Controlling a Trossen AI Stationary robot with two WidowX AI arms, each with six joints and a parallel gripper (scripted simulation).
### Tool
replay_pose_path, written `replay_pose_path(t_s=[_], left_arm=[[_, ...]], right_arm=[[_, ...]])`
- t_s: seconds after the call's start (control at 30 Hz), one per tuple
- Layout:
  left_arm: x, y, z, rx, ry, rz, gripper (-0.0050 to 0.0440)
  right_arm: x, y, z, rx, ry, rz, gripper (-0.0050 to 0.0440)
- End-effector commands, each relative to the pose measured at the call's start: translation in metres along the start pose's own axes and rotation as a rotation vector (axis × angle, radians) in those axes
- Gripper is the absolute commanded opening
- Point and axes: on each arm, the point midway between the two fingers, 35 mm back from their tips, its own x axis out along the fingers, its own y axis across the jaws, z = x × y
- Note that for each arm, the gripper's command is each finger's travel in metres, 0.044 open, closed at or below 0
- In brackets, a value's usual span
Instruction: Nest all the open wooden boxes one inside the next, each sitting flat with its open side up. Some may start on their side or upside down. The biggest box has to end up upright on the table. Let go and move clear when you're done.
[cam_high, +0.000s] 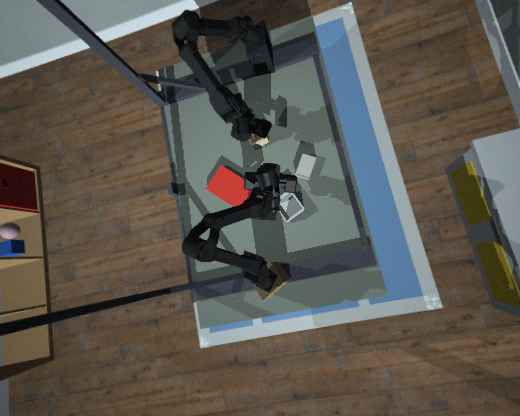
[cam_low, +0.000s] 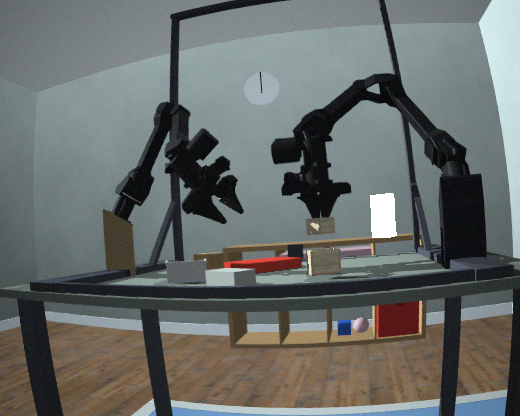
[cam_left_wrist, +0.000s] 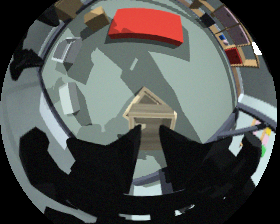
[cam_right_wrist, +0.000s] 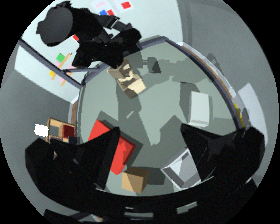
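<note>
Inner box up, nest not yet made

Progress: nesting unfinished. My left pincer (cam_high: 255, 136) (cam_low: 320, 215) (cam_left_wrist: 150, 128) (cam_right_wrist: 119, 67) has the small wooden box (cam_high: 261, 142) (cam_low: 320, 226) (cam_left_wrist: 152, 120) (cam_right_wrist: 120, 72) off the table, clear of the larger wooden box (cam_low: 324, 262) (cam_left_wrist: 144, 95) (cam_right_wrist: 134, 89) standing beneath. From the wrist, the larger one shows a rim and hollow, so I take it to be open side up; the two look turned relative to each other. Left to do, in my judgement: square the small box to that opening, lower it, release, check it sits flat. A tan box (cam_low: 209, 257) (cam_left_wrist: 96, 18) (cam_right_wrist: 135, 180) lies near the red block (cam_high: 227, 186) (cam_low: 262, 265) (cam_left_wrist: 146, 25); its open side is not visible, so I cannot tell whether it belongs to the set.

Pose: left forearm reaches down from a high elbow, pincer pointing almost straight down. Its fingers are part-way apart, tips at the small box's opening — the box hangs on them, though the exact contact is hidden. My right pincer (cam_high: 287, 182) (cam_low: 233, 217) (cam_right_wrist: 151, 129) is spread wide with nothing between its fingers, slanting down above the table near the grey open box (cam_high: 291, 207) (cam_low: 186, 271) (cam_left_wrist: 67, 49) (cam_right_wrist: 184, 170) — well apart from the pair.
</note>
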Motion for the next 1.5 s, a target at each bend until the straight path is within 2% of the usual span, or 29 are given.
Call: replay_pose_path(t_s=[0.0,0.5,1.07,1.47], left_arm=[[-0.010,-0.001,0.005,0.014,-0.026,0.017,0.0192],[-0.010,-0.001,0.005,0.014,-0.026,0.017,0.0192],[-0.010,-0.001,0.005,0.014,-0.026,0.017,0.0192],[-0.010,-0.001,0.005,0.014,-0.026,0.017,0.0192]], right_arm=[[-0.001,-0.008,0.006,-0.047,-0.060,0.042,0.0400],[-0.013,-0.019,0.020,-0.199,-0.198,0.120,0.0400],[-0.036,-0.028,0.020,-0.388,-0.310,0.179,0.0400],[-0.053,-0.032,0.010,-0.516,-0.358,0.205,0.0400]])
